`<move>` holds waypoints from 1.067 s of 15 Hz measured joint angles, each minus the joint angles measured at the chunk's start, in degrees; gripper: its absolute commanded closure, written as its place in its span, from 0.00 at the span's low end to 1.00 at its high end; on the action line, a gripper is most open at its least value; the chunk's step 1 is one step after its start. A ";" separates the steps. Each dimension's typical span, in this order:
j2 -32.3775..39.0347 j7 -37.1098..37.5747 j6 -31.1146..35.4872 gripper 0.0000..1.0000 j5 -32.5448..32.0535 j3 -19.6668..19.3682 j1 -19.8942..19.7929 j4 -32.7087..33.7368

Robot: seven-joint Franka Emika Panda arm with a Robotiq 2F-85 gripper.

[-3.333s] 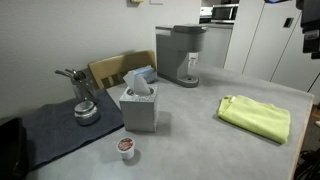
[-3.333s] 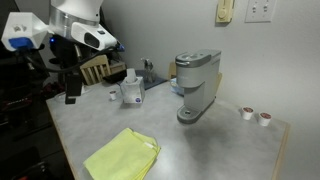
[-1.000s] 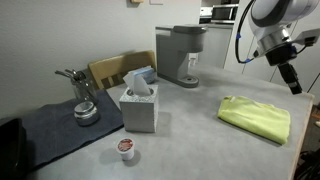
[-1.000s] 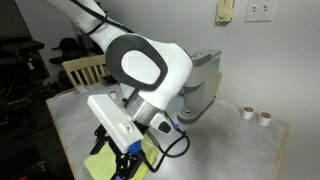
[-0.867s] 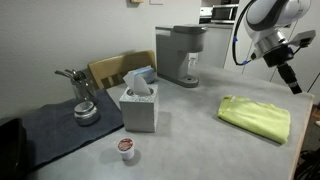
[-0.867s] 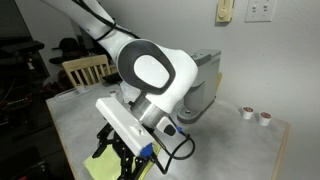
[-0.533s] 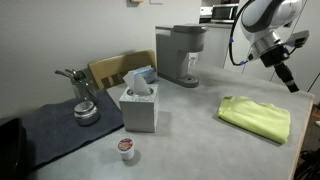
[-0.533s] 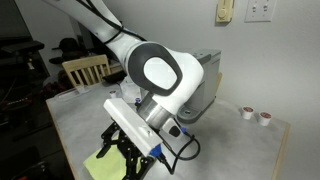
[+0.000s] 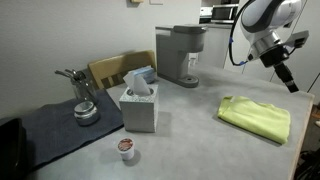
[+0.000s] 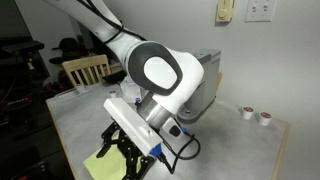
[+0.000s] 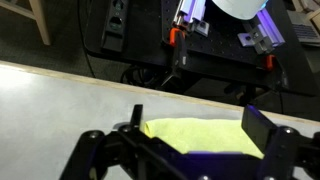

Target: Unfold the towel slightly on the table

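The lime yellow-green towel (image 9: pixel 255 118) lies folded on the light grey table (image 9: pixel 190 125), near its right edge. In an exterior view my arm covers most of the towel (image 10: pixel 99 165). My gripper (image 9: pixel 291 84) hangs above the towel's far side, tilted about halfway between straight down and level. In the wrist view the gripper (image 11: pixel 197 122) is open and empty. Its two dark fingers stand on either side of the towel (image 11: pixel 200 134), which lies below them near the table edge (image 11: pixel 60 98). The fingers do not touch the cloth.
A tissue box (image 9: pixel 139 106), a coffee machine (image 9: pixel 181 55), a small pod cup (image 9: pixel 126 148) and a metal pot (image 9: pixel 85 108) on a dark blue-grey mat (image 9: pixel 55 135) share the table. A wooden chair (image 9: pixel 118 68) stands behind. Two pods (image 10: pixel 255 115) sit near the wall.
The arm has swung in from off the table to above the towel. Over the last second it shifted only slightly, and the towel has not moved.
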 measured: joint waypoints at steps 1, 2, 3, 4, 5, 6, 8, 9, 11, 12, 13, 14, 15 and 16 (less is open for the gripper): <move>0.00 0.00 0.00 0.00 0.00 0.01 0.00 0.00; 0.00 0.00 -0.01 0.00 0.00 0.01 0.00 0.00; 0.00 0.00 -0.01 0.00 0.00 0.01 0.00 0.01; 0.00 0.05 0.00 0.00 0.00 0.10 -0.03 0.00; 0.00 0.13 0.00 0.00 0.00 0.29 -0.08 0.00; 0.00 0.14 0.01 0.00 0.01 0.56 -0.19 0.00; 0.08 0.06 0.08 0.00 0.02 1.16 -0.46 0.00; 0.16 -0.10 0.15 0.00 0.02 1.44 -0.63 0.00; 0.39 -1.13 0.40 0.00 0.06 1.98 -1.13 -0.01; 0.54 -1.87 0.63 0.00 0.07 2.21 -1.42 -0.01; 0.74 -2.94 0.92 0.00 0.07 2.45 -1.75 -0.02; 1.01 -4.23 1.35 0.00 0.08 2.68 -2.07 -0.01; 1.38 -5.58 1.91 0.00 0.10 2.89 -2.39 -0.02; 1.75 -7.04 2.73 0.00 0.11 3.02 -2.63 -0.06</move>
